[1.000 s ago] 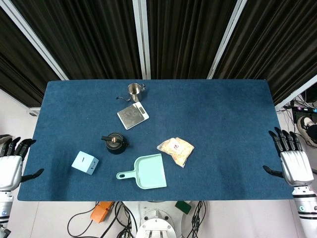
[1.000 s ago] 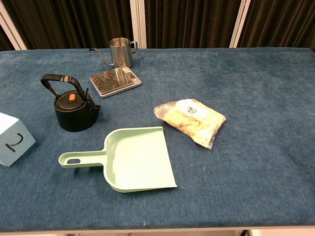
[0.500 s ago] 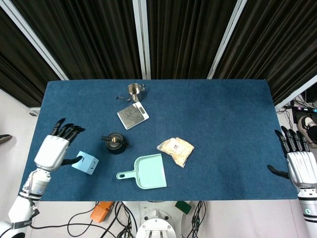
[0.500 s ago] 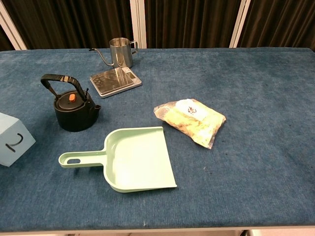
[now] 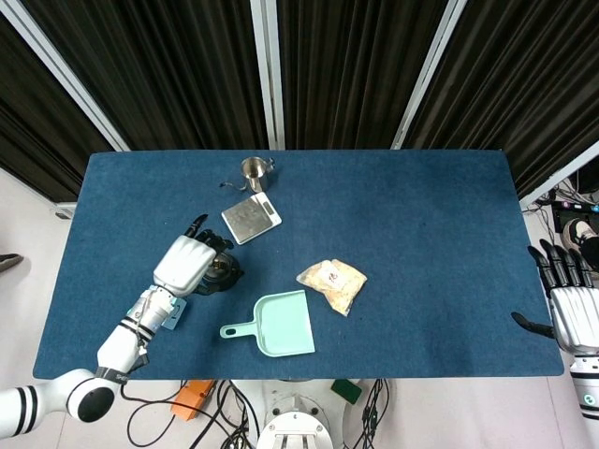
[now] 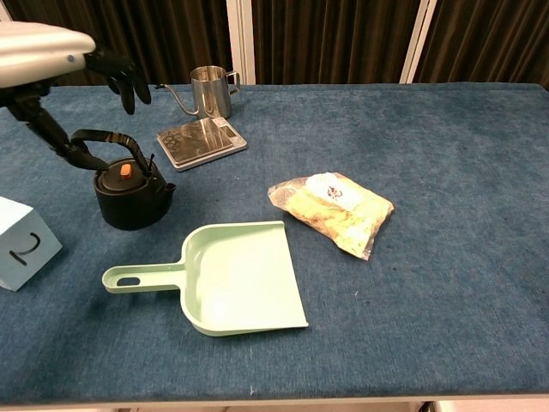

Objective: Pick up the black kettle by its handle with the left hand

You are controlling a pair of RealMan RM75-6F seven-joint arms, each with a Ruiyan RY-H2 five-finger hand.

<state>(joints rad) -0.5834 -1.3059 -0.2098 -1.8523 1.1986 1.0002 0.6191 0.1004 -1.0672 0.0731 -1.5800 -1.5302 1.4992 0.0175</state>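
Kettle [image 6: 130, 199] stands upright on the left part of the blue surface [image 6: 446, 283], its arched handle [image 6: 101, 137] raised above the lid and running roughly left to right in the chest view. Furthest left sits a pale blue box [image 6: 24, 243], near the surface's edge. The left robot hand [image 5: 185, 261] hovers just left of the kettle, fingers apart and holding nothing; in the chest view one dark fingertip reaches down close to the handle's left end, though whether it touches cannot be told. So the kettle lies just to the right of this hand, and the coming move looks like a short move to the right with the fingers curling under the arch, across its long axis.

Next to the right, behind the kettle, lie a small scale [image 6: 201, 142] and a steel pitcher [image 6: 209, 91], both well apart from the hand. In front, a green dustpan [image 6: 232, 276] rests flat, then a bag [image 6: 333, 211] of snacks toward the middle.

The right robot hand [image 5: 568, 312] hangs off the far right edge, fingers spread and empty, much farther from the kettle than the left.
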